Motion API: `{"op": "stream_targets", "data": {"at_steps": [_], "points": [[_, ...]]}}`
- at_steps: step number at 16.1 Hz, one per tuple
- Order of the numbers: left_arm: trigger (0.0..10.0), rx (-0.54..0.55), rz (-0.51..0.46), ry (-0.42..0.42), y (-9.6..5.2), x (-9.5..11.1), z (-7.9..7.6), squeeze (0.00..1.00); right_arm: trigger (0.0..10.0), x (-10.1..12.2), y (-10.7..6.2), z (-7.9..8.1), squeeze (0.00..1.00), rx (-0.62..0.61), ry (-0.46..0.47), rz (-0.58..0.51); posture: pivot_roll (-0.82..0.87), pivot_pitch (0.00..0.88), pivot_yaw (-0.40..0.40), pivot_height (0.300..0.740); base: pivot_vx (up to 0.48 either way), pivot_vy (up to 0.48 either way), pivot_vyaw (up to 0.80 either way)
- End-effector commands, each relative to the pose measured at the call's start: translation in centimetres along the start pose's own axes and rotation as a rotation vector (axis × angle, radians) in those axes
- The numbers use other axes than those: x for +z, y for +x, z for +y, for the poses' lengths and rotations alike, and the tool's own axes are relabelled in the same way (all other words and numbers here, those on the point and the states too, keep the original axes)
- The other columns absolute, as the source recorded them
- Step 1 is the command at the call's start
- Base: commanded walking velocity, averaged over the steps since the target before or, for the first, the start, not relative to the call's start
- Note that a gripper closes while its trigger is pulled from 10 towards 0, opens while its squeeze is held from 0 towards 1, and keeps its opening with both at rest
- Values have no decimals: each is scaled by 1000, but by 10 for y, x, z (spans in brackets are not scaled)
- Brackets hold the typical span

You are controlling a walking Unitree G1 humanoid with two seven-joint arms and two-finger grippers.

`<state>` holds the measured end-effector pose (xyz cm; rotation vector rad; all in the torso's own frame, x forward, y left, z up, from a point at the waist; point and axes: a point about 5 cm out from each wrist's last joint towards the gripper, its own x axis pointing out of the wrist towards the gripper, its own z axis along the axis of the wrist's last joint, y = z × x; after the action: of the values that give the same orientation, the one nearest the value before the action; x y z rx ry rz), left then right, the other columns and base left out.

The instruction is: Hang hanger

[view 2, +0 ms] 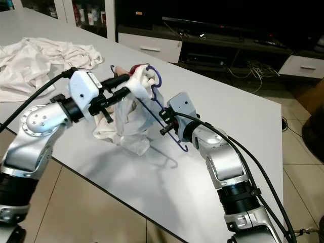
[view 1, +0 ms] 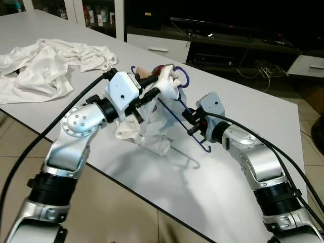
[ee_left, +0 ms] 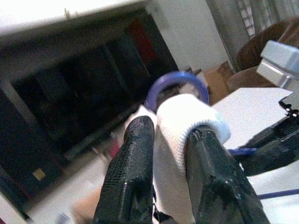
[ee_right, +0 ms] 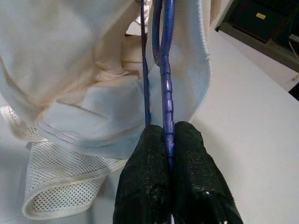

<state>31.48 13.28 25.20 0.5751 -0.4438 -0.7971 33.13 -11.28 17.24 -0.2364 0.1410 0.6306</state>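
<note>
A blue hanger (view 1: 174, 117) is held tilted above the white table (view 1: 253, 111), its hook (ee_left: 175, 80) uppermost. A white garment (view 1: 149, 126) is draped over it and hangs down to the tabletop. My left gripper's fingers are apart, with the garment's ribbed collar (ee_left: 187, 112) draped over one of them just below the hook. My right gripper (view 1: 195, 124) is shut on the hanger's lower arm (ee_right: 167, 93), to the right of the cloth (ee_right: 70, 70). The hanger's end pokes out below the right gripper.
A heap of white clothes (view 1: 45, 63) lies at the table's far left. The near table edge runs diagonally beneath my arms, with tiled floor (view 1: 121, 212) below. A dark TV cabinet (view 1: 228, 45) stands behind the table.
</note>
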Motion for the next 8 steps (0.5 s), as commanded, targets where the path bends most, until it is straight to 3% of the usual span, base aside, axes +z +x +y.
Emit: {"op": "stream_targets", "data": {"at_steps": [1,3,4,7,8], "points": [[10000,-8,-71,112,1,17,4,0,0,6,-2,-9,0,-18,3,-23,70,23,-119,740,0,0,0],[10000,-35,-91,259,-4,27,8,0,0,6,-2,-9,0,-19,5,-20,71,22,-120,740,0,0,0],[10000,-61,-74,291,-8,27,9,1000,0,6,-2,-9,0,-18,7,-20,71,21,-119,740,0,0,0],[10000,-86,-39,266,-12,18,8,1000,0,6,-1,-9,0,-17,10,-22,73,16,-117,740,0,0,0],[10000,-106,-47,225,-12,19,5,0,0,6,-1,-9,0,-17,10,-23,74,17,-116,740,0,0,0]]}}
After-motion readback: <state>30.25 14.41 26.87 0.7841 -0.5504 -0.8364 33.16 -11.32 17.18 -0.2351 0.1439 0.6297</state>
